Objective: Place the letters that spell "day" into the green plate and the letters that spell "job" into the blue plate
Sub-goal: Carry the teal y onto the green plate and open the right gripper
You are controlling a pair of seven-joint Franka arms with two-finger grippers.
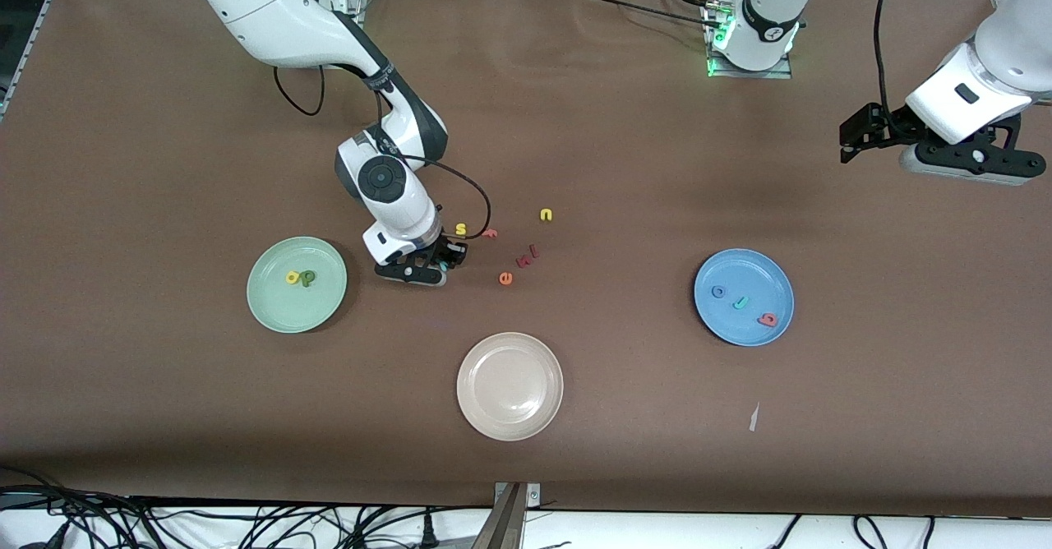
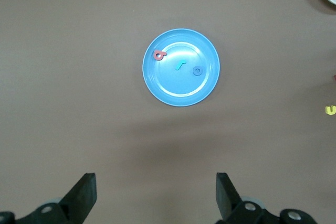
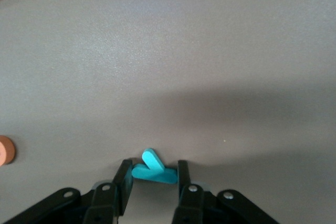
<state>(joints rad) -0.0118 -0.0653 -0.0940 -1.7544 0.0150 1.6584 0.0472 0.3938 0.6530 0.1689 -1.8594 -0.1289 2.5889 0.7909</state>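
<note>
My right gripper (image 1: 444, 263) is down at the table between the green plate (image 1: 271, 311) and the loose letters. In the right wrist view its fingers press both ends of the teal "y" (image 3: 153, 169), so the right gripper (image 3: 154, 174) is shut on it. The yellow "a" (image 1: 292, 278) and dark green "d" (image 1: 307, 279) lie in the green plate. The blue plate (image 1: 744, 269) holds the blue "o" (image 1: 718, 291), teal "j" (image 1: 741, 302) and salmon "b" (image 1: 768, 319). My left gripper (image 1: 848, 142) waits high over the left arm's end of the table, open and holding nothing (image 2: 156, 192).
A beige plate (image 1: 509, 417) sits nearer the front camera, with nothing in it. A yellow "s" (image 1: 461, 228), a small salmon letter (image 1: 491, 233), a yellow "u" (image 1: 546, 214), a dark red "k" (image 1: 526, 257) and an orange "e" (image 1: 505, 279) lie beside my right gripper. A white scrap (image 1: 754, 417) lies near the blue plate.
</note>
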